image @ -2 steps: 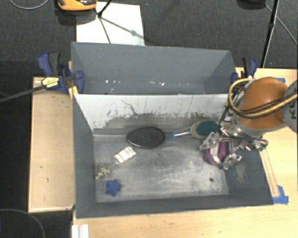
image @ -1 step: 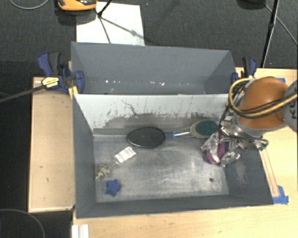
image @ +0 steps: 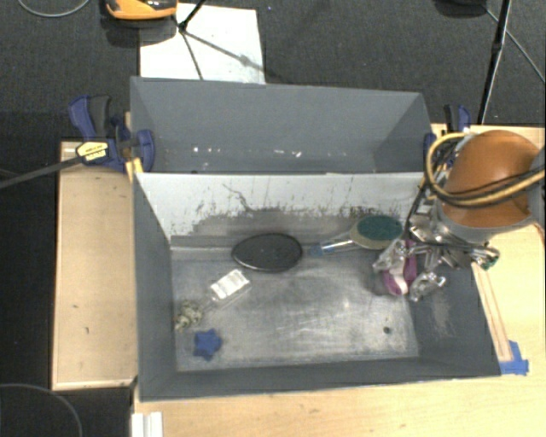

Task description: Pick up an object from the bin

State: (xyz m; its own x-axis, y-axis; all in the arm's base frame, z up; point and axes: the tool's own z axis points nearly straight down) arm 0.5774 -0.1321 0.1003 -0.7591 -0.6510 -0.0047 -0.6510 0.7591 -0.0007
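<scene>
Right of the frame: my gripper [image: 409, 273], fingers [image: 426, 285] clamped across a small purple thing [image: 395, 281]; it looks light, stiff, perhaps slick, so I'd grip its middle

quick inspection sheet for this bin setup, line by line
surface: grey metal bin, floor scuffed, far wall streaked.
job's things: purple-pink thing at the bin's right side, right at the end effector; held or not, cannot tell.
clutter: black oval disc, green round-headed brush, clear packet, greyish clump, blue scrap, spread over the floor.
end effector: low in the bin's right side, below the orange cover.
cables: black and yellow loops round the cover; black cable left of the bin.
surroundings: orange object at the top edge, beyond the bin.
</scene>
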